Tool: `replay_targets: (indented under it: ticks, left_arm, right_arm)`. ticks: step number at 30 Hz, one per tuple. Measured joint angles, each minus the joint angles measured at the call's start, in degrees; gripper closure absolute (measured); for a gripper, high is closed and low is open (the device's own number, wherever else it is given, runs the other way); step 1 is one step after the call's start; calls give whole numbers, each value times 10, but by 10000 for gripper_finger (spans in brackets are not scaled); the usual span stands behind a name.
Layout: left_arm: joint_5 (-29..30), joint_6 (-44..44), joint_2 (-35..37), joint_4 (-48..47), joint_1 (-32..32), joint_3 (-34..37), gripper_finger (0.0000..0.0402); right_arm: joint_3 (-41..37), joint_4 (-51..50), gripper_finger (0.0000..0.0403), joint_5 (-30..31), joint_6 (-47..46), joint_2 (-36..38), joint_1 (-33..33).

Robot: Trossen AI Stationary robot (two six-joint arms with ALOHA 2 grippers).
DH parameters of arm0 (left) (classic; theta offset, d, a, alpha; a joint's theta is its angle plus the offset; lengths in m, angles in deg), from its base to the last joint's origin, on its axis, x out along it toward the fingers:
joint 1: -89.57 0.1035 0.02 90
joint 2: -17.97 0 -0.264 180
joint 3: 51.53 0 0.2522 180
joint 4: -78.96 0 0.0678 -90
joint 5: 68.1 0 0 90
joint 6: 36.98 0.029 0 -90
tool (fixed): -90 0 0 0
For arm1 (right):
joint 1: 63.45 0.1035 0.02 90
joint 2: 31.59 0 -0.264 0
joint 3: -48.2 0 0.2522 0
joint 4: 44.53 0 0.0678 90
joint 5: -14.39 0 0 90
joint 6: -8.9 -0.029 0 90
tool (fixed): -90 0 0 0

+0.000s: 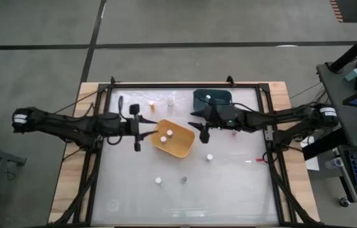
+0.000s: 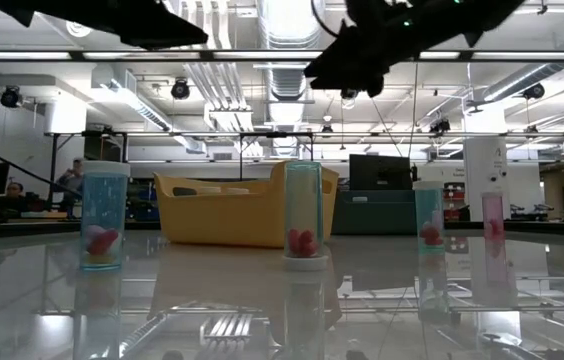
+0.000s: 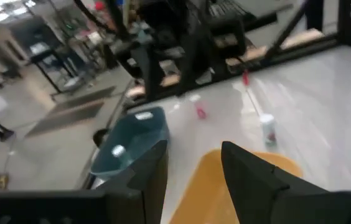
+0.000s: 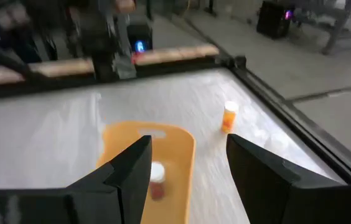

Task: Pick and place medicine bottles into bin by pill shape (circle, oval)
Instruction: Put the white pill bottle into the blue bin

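The orange-yellow tub (image 1: 180, 144) stands mid-table with two white-capped bottles (image 1: 167, 135) inside. The teal tub (image 1: 216, 100) stands behind it at the far side and holds one bottle (image 1: 208, 97). My left gripper (image 1: 144, 131) hovers open and empty at the orange tub's left end; its wrist view (image 3: 194, 152) shows the orange tub (image 3: 206, 186) and the teal tub (image 3: 132, 140). My right gripper (image 1: 200, 126) hovers open and empty between the two tubs, above the orange tub's right end (image 4: 147, 149). Loose bottles stand upright on the table at the far side (image 1: 152, 102) and the near side (image 1: 209, 156).
More bottles stand at the near side, one white-capped (image 1: 158, 180) and one grey (image 1: 183, 180). Another stands near the far edge (image 1: 170, 100), and a pinkish one (image 1: 234, 132) stands under my right arm. A raised frame (image 1: 268, 136) rims the table. In the low view, bottles (image 2: 303, 222) stand before the orange tub (image 2: 212, 215).
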Motion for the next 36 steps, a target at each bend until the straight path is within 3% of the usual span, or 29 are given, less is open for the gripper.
replay_targets:
  ticks: [11,18,26,36]
  left_arm:
    - [18,-99,94,-49,0,41,267]
    - [19,-102,130,-57,0,66,267]
    - [20,-64,147,-54,0,65,267]
    - [22,-41,148,-53,0,65,267]
  right_arm:
    - [229,-237,204,-1,55,-136,-36]
    - [352,-330,204,-1,68,-225,-79]
    - [501,-454,199,-2,-23,-327,-136]
    - [671,-554,146,-1,-125,-466,-179]
